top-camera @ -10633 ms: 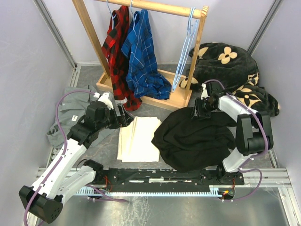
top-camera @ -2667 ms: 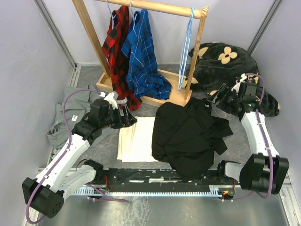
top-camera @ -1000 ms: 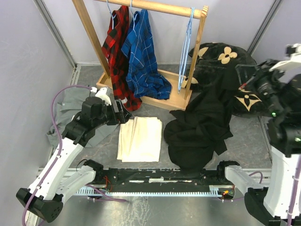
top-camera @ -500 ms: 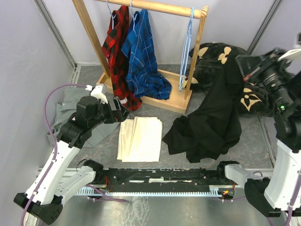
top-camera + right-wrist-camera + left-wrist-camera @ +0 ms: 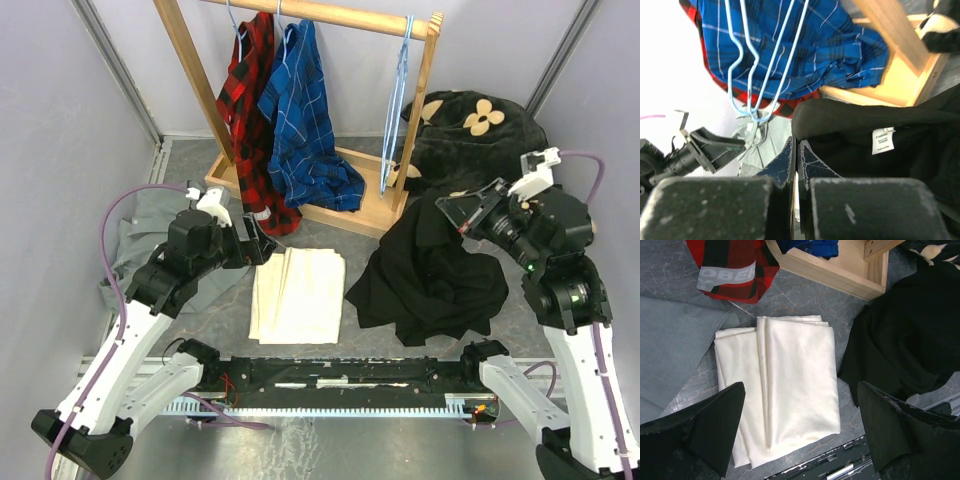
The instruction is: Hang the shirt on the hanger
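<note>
On your far left the grey shirt (image 5: pixel 140 225) lies crumpled on the table. Your left gripper (image 5: pixel 257 247) hangs just beside it, over the far corner of the folded cream cloth (image 5: pixel 297 293), jaws spread wide with nothing between them. Behind these, the wooden rack (image 5: pixel 188 60) carries a red plaid shirt (image 5: pixel 250 90) and a blue plaid shirt (image 5: pixel 300 110). Further right on its rail you see the light-blue hangers (image 5: pixel 398 100), hanging bare. Right of the cloth, the black shirt (image 5: pixel 430 280) lies mostly heaped on the table, apart from the hangers. One part rises to a peak where your right gripper (image 5: pixel 455 208) is pinched tight on it, near the collar's white label (image 5: pixel 883 140). The flowered black blanket (image 5: pixel 480 130) sits behind that arm.
</note>
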Motion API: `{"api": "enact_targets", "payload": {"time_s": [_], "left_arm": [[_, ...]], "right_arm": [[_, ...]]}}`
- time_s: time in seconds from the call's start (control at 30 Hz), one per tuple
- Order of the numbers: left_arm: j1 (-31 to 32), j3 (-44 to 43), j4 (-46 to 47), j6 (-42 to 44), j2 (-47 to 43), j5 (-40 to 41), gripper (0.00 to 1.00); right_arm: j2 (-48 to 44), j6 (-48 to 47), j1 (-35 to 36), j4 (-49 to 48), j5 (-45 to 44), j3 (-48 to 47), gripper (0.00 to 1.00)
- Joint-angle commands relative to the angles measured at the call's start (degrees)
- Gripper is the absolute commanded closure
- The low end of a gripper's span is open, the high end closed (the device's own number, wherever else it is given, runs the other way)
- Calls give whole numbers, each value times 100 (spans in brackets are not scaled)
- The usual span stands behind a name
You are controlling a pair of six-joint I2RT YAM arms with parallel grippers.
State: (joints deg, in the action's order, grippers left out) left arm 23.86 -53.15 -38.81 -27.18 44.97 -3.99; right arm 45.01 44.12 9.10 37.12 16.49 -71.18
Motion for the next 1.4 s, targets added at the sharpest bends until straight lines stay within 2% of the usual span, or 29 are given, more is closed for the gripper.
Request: {"api": "enact_targets", "payload": {"time_s": [0.0,0.13,0.23,0.37,0.43,0.5,0.57,0.63,0.73,0.97,1.1,1.23,1.37], "left_arm": [[-10,64,283,-133,-48,20,1],[-11,85,214,-156,-86,72,1],[-9,85,166,-156,-120,109,1],[-8,103,104,-140,-137,170,1],[-7,111,78,-147,-144,208,1],[-11,123,58,-170,-166,250,1],[-12,153,53,-198,-184,259,1],[-9,186,57,-216,-199,258,1],[-4,240,69,-226,-191,251,1],[-5,457,366,-510,-144,286,0],[-11,500,388,-718,-66,428,0],[-6,584,347,-832,-17,529,1],[-10,638,302,-803,-47,601,1]], "right_arm": [[-64,151,885,-863,-676,469,100],[43,148,1953,-1258,-1738,883,100],[289,323,3082,-1834,-2562,1259,100],[1170,162,4737,-2405,-3843,1271,100],[1746,164,5257,-2724,-4044,1228,100],[2074,188,5405,-2950,-3997,1275,85],[2190,135,5421,-3016,-3972,1409,62],[2105,47,5419,-2854,-4167,1573,43],[1707,-138,5414,-2313,-4562,1794,29],[956,-632,5404,-532,-5409,1725,21],[954,-248,5388,501,-6077,1495,16],[1096,-122,5374,907,-6149,1369,13],[1139,-170,5371,908,-5758,1352,10]]}}
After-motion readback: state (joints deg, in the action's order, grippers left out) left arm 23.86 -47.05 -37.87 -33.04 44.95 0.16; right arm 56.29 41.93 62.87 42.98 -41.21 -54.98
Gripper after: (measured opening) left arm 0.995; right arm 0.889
